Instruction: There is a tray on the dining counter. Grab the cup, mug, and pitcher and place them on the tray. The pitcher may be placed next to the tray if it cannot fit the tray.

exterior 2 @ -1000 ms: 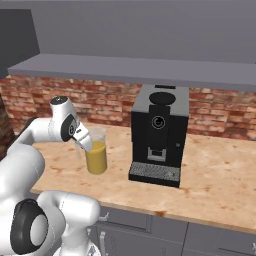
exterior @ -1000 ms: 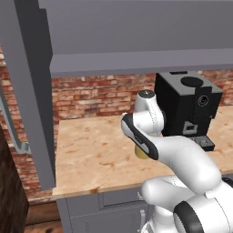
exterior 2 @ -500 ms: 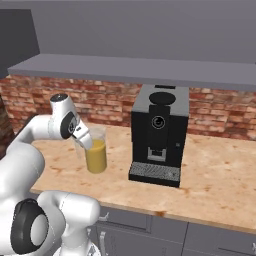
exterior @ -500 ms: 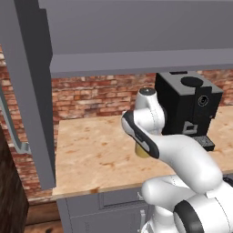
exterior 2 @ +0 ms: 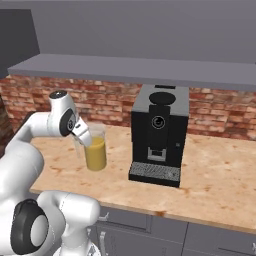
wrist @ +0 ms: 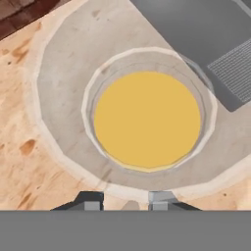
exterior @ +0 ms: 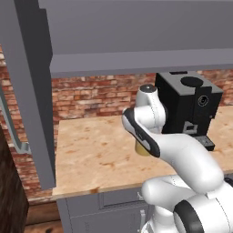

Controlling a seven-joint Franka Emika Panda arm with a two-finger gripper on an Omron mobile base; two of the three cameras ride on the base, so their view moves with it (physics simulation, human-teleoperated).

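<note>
As I look down along the hand, jaws: narrowly parted, closed on the handle of the clear cylindrical glass pitcher of orange-yellow liquid (wrist: pixel 147 120).
Pitcher: directly below and ahead of the jaws, upright (exterior 2: pixel 95 152); I cannot tell whether its base touches the table.
Table: light wood-grain top (exterior 2: pixel 210 180), beneath the jaws, under a grey shelf (exterior 2: pixel 150 70).
Black coffee machine (exterior 2: pixel 159 132): near, just beyond the pitcher from the jaws, apart from it.
Red brick wall (exterior: pixel 95 98): behind the jaws.
</note>
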